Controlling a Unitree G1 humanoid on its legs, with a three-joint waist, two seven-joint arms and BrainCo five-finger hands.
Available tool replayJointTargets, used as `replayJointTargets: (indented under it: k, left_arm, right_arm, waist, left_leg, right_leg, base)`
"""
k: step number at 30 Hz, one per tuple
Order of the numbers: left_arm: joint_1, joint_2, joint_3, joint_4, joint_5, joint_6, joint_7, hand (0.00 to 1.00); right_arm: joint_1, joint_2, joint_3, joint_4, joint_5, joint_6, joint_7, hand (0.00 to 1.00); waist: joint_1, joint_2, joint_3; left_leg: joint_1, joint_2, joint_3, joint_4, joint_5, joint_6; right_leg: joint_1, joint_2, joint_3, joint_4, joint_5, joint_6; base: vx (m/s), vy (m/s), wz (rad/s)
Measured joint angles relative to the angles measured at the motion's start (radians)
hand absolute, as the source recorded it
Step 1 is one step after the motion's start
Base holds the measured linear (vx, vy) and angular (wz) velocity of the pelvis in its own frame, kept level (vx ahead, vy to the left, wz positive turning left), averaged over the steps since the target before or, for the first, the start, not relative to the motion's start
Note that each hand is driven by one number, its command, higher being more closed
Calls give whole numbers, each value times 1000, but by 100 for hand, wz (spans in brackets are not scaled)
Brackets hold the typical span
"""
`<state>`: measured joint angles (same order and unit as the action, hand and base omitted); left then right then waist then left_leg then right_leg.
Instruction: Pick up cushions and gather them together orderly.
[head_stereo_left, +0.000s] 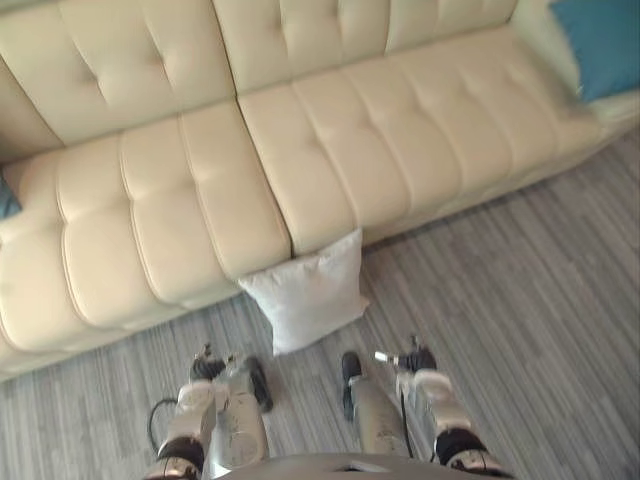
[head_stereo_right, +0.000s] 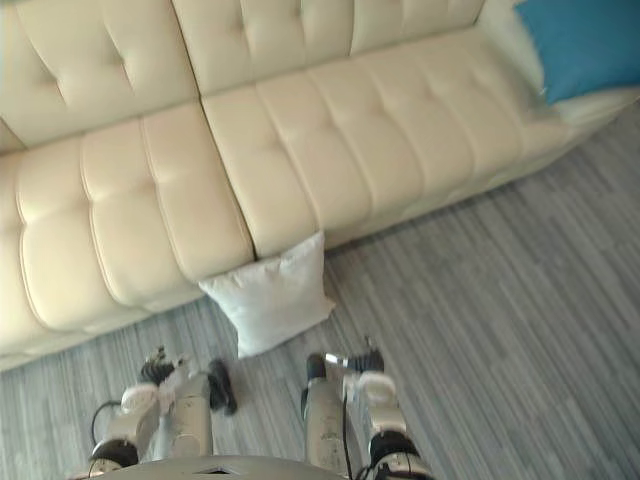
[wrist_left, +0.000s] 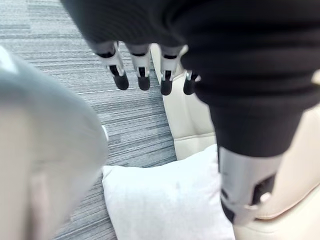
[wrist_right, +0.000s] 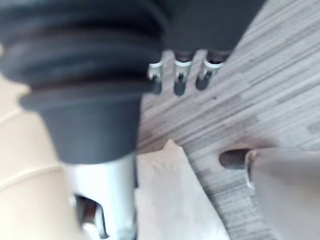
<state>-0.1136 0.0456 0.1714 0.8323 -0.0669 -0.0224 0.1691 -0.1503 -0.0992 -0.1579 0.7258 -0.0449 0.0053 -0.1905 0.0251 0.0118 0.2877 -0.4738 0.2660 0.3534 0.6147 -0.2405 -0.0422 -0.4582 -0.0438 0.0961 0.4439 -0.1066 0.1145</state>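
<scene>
White cushion (head_stereo_left: 308, 292) sits on the floor, propped against the sofa (head_stereo_left: 330, 150) front, near centre. Left hand (wrist_left: 142, 75) and right hand (wrist_right: 179, 82) hang empty, fingers slack. Looks light, soft and floppy; best squeezed between both hands at its sides.

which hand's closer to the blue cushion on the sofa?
Right. The right hand hangs low over the floor, the blue cushion far ahead and to its right at the sofa end. The left hand hangs on the white cushion's other side, farther off.
</scene>
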Motion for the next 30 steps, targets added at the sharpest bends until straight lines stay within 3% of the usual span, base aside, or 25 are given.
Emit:
replayJointTargets:
  k: [3,9,14,17,22,30]
  left_arm:
    - [-62,35,-13,-57,-52,-12,23,0]
    - [-222,101,2,-117,-130,-31,46,0]
    - [-438,168,27,-156,-197,-47,51,0]
    - [-503,179,24,-166,-210,-47,58,0]
    - [-560,199,-15,-238,-214,-51,68,0]
    - [-664,210,-106,-273,-214,-65,89,0]
  right_arm:
    - [-75,-36,0,-53,1,-1,-22,0]
    - [-252,-116,-40,-86,28,1,-81,0]
    - [-523,-233,-60,-82,92,-1,-122,0]
    - [-644,-280,-50,-83,105,-3,-128,0]
    - [-763,-322,14,-82,139,-10,-161,0]
    - [-973,-373,158,-85,134,-9,-205,0]
  waist:
    - [-1,0,27]
    - [-2,4,114]
    - [6,1,209]
    - [14,-1,251]
    - [26,-1,251]
    - [30,-1,252]
  left_leg:
    - [-130,11,-15,63,-16,2]
    - [-373,27,-50,137,6,17]
    - [-670,37,-95,239,37,34]
    - [-767,43,-108,293,37,35]
    - [-907,49,-133,365,36,37]
    - [-1108,53,-140,404,55,53]
  right_leg:
    - [-147,-2,0,100,-28,-13]
    - [-382,-6,-22,196,-24,-20]
    - [-678,-16,-51,356,-41,-19]
    - [-779,-22,-60,430,-58,-23]
    - [-922,-31,-71,535,-94,-27]
    - [-1135,-42,-74,605,-90,-31]
  base:
    - [-163,-1,2]
    - [-101,-26,7]
    - [-32,-28,14]
    - [-9,-28,7]
    - [-29,-36,11]
    - [-60,8,5]
